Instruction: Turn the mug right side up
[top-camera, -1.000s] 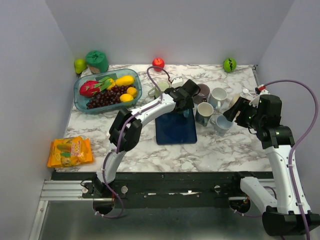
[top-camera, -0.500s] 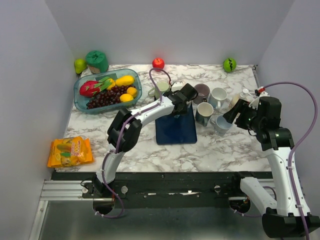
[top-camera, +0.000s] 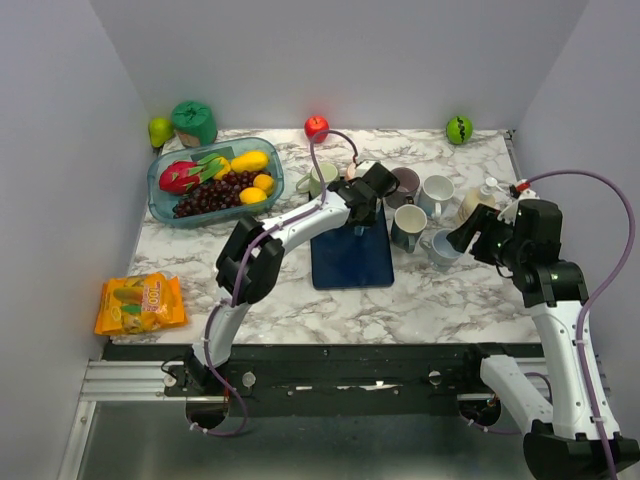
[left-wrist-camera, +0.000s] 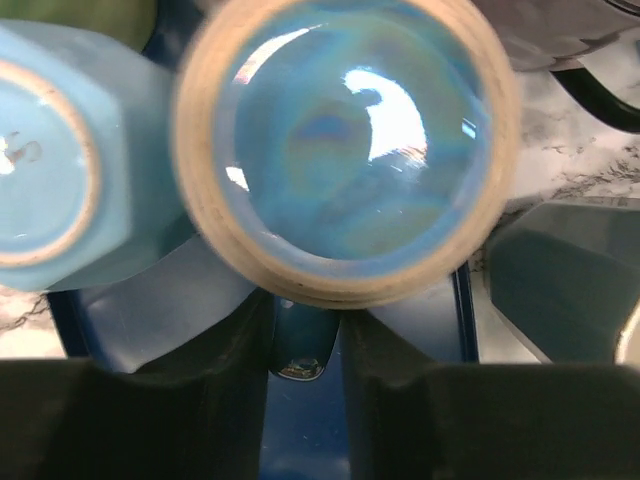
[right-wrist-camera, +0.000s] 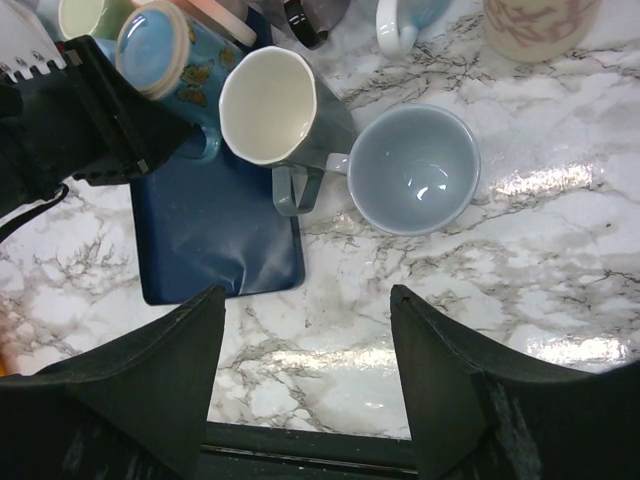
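The mug (left-wrist-camera: 345, 140) stands upside down on the blue mat (top-camera: 350, 258); its glazed blue base with a bare rim faces the left wrist camera. Its side shows a butterfly pattern in the right wrist view (right-wrist-camera: 155, 40). My left gripper (left-wrist-camera: 305, 330) is shut on the mug's handle (left-wrist-camera: 303, 350), one finger pressed to each side. From above, the left gripper (top-camera: 367, 192) covers most of the mug. My right gripper (right-wrist-camera: 308, 295) hangs open over bare marble, in front of a pale blue cup (right-wrist-camera: 413, 168), holding nothing.
A second upturned light blue mug (left-wrist-camera: 50, 160) stands right beside the held one. A grey mug with a white inside (right-wrist-camera: 270, 105), a white mug (top-camera: 437, 192) and a brown mug (top-camera: 405, 182) crowd the right. A fruit tray (top-camera: 212, 182) is back left, a snack bag (top-camera: 140, 303) front left.
The left jaws have closed in from wide apart onto the mug's handle. The left wrist has edged toward the back. The right arm has drifted slightly toward the front.
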